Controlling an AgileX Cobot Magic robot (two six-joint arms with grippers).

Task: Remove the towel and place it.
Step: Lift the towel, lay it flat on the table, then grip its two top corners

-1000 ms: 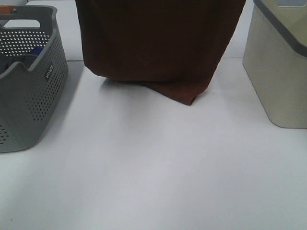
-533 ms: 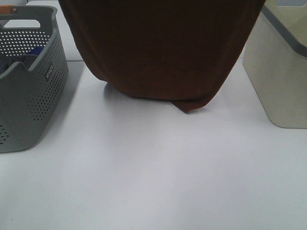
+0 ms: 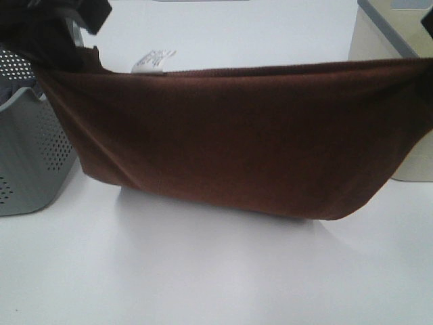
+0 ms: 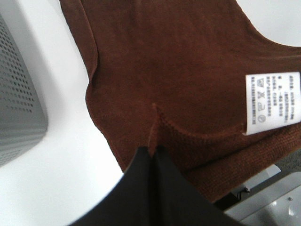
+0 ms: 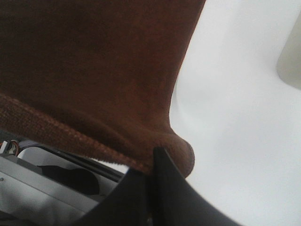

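Note:
The dark reddish-brown towel [image 3: 237, 135] hangs stretched wide across the exterior high view, its lower edge sagging above the white table. My left gripper [image 4: 153, 155] is shut on the towel's [image 4: 178, 70] hemmed corner near its white care label [image 4: 272, 102]. My right gripper [image 5: 151, 162] is shut on the towel's [image 5: 94, 61] other corner. In the exterior high view the left gripper [image 3: 67, 30] is at the top left over the grey basket, and the right gripper is at the right frame edge, mostly out of view.
A grey perforated basket [image 3: 27, 162] stands at the left, partly behind the towel. A cream bin [image 3: 396, 40] stands at the right. The white table [image 3: 203, 271] spreads in front of the towel.
The towel's top edge has come down into view and spread wide between both grippers. Its lower edge has moved nearer the camera, covering part of the basket and bin.

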